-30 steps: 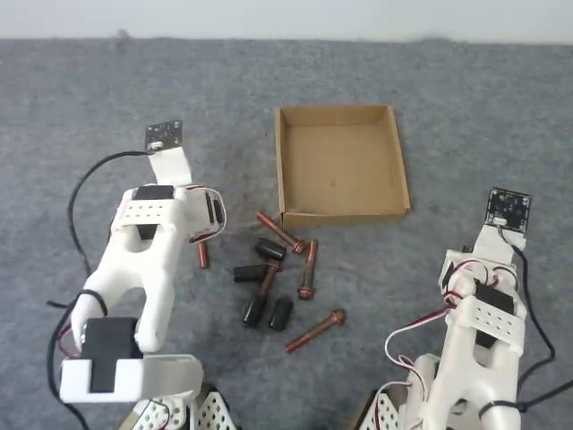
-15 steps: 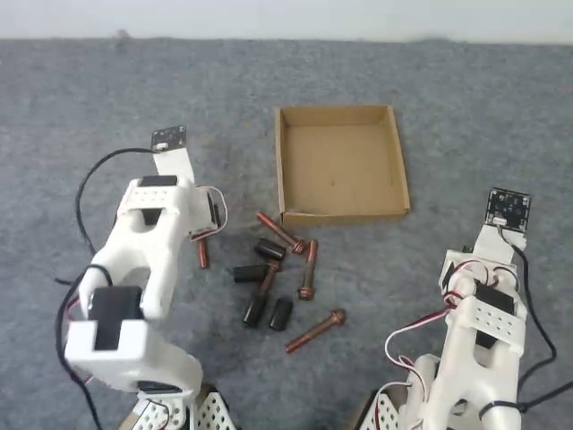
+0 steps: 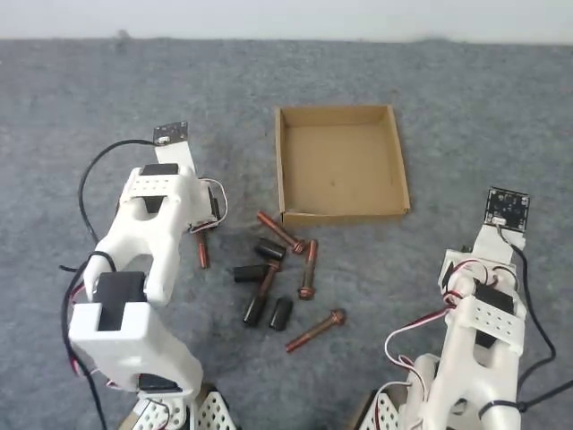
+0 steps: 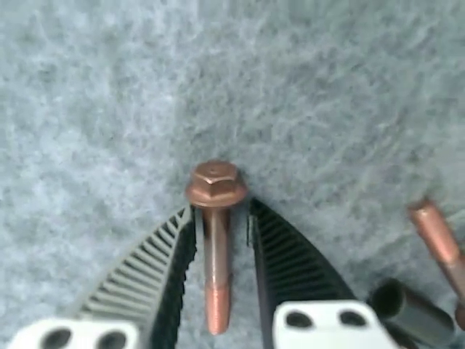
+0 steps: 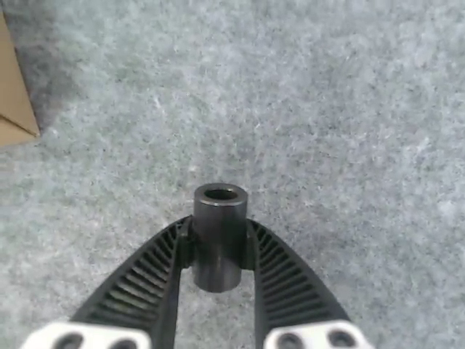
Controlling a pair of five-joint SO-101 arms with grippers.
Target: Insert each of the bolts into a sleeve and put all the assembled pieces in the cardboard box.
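Task at early stage, by judgement. Box (image 3: 345,216) holds no assembled piece. Left gripper (image 4: 218,211) jaws slightly spread astride bolt (image 4: 216,247) on carpet (image 4: 327,87), not clamping. Right gripper (image 5: 218,222) pinches sleeve (image 5: 218,251). Pile (image 3: 267,279) of remaining bolts and sleeves lies at 7 o'clock from box.

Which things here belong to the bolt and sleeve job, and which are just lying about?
Job:
bolt inside the open left gripper
sleeve clamped in the right gripper
loose bolts
loose sleeves
cardboard box

Not part of it:
grey carpet
arm cable
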